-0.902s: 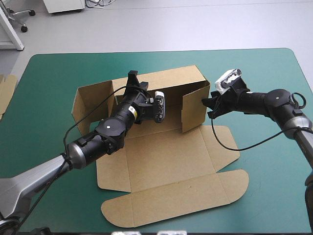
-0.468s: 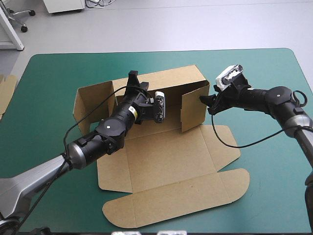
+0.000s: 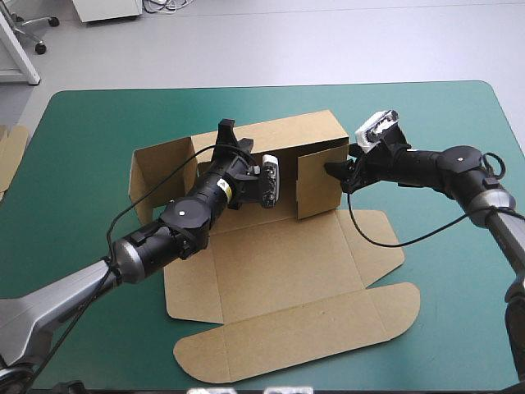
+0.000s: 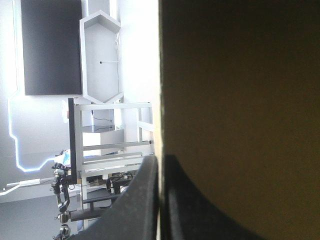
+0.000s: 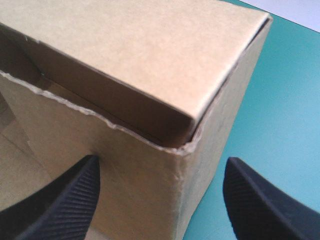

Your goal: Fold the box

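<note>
The brown box [image 3: 279, 263] lies partly raised on the teal-green cover, its base and lid flat toward the near edge. Its back wall [image 3: 287, 135] stands upright. My left gripper [image 3: 226, 133] is shut on the top panel's front edge; in the left wrist view the board [image 4: 240, 100] runs between the nearly closed left gripper [image 4: 161, 165]. The right side flap [image 3: 318, 185] stands turned inward across the box's open front. My right gripper [image 3: 335, 171] is open at this flap's outer face, and the right wrist view shows the box corner [image 5: 185, 145] between the spread right gripper [image 5: 161, 162].
The left side flap [image 3: 156, 168] stands upright, angled outward. The lid's rounded flaps [image 3: 295, 341] reach toward the table's near edge. More brown board [image 3: 10, 152] shows at the table's left edge. Bare teal-green cover [image 3: 443, 115] lies to the right of the box.
My right gripper has moved left, and the right side flap has swung inward across the box's open front. The left gripper kept its hold and barely moved.
</note>
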Available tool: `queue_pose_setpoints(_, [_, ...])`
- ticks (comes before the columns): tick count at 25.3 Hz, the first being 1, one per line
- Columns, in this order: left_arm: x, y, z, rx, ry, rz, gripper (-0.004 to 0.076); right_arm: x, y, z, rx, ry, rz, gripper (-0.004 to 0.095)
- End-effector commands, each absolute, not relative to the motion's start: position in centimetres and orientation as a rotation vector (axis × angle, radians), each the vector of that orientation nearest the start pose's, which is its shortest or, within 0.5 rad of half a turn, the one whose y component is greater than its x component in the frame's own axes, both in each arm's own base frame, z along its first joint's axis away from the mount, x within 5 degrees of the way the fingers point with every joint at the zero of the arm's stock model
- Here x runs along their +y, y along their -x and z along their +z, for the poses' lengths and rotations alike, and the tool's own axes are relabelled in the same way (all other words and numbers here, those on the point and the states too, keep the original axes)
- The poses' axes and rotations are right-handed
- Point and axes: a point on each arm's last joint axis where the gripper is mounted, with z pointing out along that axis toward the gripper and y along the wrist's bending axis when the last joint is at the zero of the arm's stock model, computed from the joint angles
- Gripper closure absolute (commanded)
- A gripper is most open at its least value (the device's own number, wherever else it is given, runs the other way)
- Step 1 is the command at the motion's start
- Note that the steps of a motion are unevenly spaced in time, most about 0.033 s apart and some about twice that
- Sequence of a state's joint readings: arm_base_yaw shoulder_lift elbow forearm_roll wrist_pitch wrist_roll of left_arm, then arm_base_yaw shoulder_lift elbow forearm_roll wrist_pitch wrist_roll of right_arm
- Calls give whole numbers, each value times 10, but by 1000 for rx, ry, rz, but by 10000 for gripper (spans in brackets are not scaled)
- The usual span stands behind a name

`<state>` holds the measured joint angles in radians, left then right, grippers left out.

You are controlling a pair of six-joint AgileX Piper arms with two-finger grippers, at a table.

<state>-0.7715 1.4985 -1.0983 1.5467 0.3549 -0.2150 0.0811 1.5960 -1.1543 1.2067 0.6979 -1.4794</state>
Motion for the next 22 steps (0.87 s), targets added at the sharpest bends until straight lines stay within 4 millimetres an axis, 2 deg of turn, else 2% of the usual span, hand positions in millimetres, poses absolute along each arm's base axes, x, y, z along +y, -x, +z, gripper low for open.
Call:
queue_pose_setpoints(1, [-218,-265,344,1114,-1501,716,738,85,-341,318,1879,740,546,288])
queue_pose_setpoints(14, [-227,-266,333,1110,-1540,696,738,81,-348,318,1868,696,416,319])
queue_pose_setpoints(17, [-230,-267,329,1111,-1552,681,738,83,-352,313,1869,681,445,327])
queue_pose_setpoints(21, [-232,-269,324,1115,-1564,683,738,85,-355,306,1887,689,454,429])
queue_pose_setpoints(22, [-232,-269,324,1114,-1564,681,738,85,-355,306,1887,689,454,489])
